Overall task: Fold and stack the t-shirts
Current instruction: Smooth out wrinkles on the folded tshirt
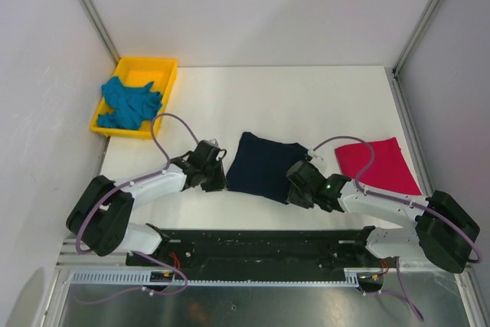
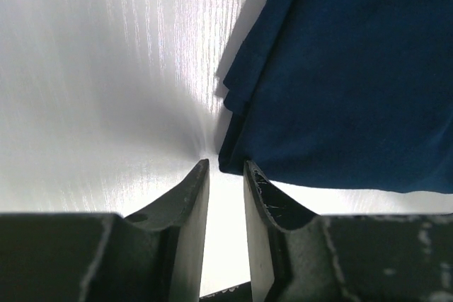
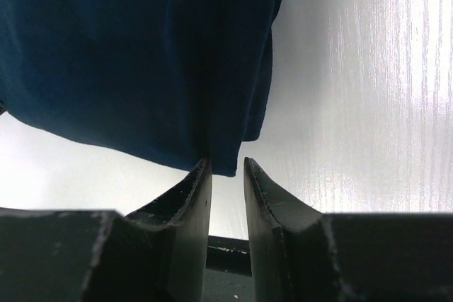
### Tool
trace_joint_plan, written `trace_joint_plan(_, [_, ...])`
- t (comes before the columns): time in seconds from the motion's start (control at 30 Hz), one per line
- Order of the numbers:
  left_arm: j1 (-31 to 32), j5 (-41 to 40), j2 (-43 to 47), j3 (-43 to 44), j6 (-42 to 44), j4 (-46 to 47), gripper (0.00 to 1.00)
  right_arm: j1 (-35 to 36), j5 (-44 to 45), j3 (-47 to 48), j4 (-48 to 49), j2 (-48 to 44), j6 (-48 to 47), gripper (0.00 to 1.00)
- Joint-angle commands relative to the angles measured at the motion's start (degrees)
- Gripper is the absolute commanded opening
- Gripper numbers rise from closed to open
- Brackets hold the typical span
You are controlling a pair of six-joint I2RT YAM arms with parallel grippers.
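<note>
Near the front edge of the surface, at its middle, lay the folded dark navy cloth t-shirt. Left jaws and right jaws stood narrowly parted and empty at its two near corners, seemingly placed to pinch both together.

yellow tray on white table; far-left corner
</note>
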State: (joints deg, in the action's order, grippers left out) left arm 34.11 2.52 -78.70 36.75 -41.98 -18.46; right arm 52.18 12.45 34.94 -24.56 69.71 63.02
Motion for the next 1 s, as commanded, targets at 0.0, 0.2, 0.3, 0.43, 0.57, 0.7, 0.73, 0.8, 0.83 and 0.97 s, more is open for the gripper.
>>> trace_joint_plan(0.0, [-0.21, -1.43, -0.97, 1.98, 1.24, 1.94, 0.29, 0.29, 1.68, -0.05, 1.48, 0.54, 0.74, 0.29])
trace_joint_plan(0.2, [-0.24, -1.52, -1.64, 2.16, 0.54, 2.45, 0.1, -0.31, 1.58, -0.02, 1.08, -0.31, 0.25, 0.11])
trace_joint_plan(0.3, [-0.29, -2.19, -1.3, 2.0, -0.04, 2.45, 0.01, -0.73, 1.45, 0.08, 0.5, -1.22, -0.27, 0.02])
trace_joint_plan(0.43, [-0.28, -5.28, 0.18, 1.51, -0.79, 2.42, 0.0, -1.19, 1.84, 0.7, -2.32, -3.34, -1.33, 0.0])
trace_joint_plan(0.57, [-0.28, -6.57, 1.01, 1.37, -0.6, 2.19, 0.0, -1.86, 2.62, 2.11, -7.2, -5.3, -3.14, 0.0])
trace_joint_plan(0.7, [-0.38, -7.39, 1.43, 1.44, -0.57, 1.77, 0.0, -2.37, 3.37, 3.17, -11.61, -7.36, -4.58, 0.0])
trace_joint_plan(0.73, [-0.5, -7.46, 1.57, 1.46, -0.56, 1.68, 0.0, -2.58, 3.28, 3.32, -12.38, -7.91, -4.88, 0.0])
trace_joint_plan(0.8, [-0.59, -7.63, 1.85, 1.58, -0.5, 1.52, 0.0, -2.8, 3.04, 3.54, -13.57, -8.71, -5.44, 0.0])
trace_joint_plan(0.83, [-0.61, -7.62, 2.04, 1.62, -0.49, 1.46, 0.0, -2.84, 2.9, 3.73, -14.11, -8.98, -5.71, 0.0])
trace_joint_plan(0.97, [-0.69, -8.02, 2.83, 1.67, -0.44, 1.32, 0.0, -2.87, 2.28, 4.66, -15.23, -9.38, -6.49, 0.0])
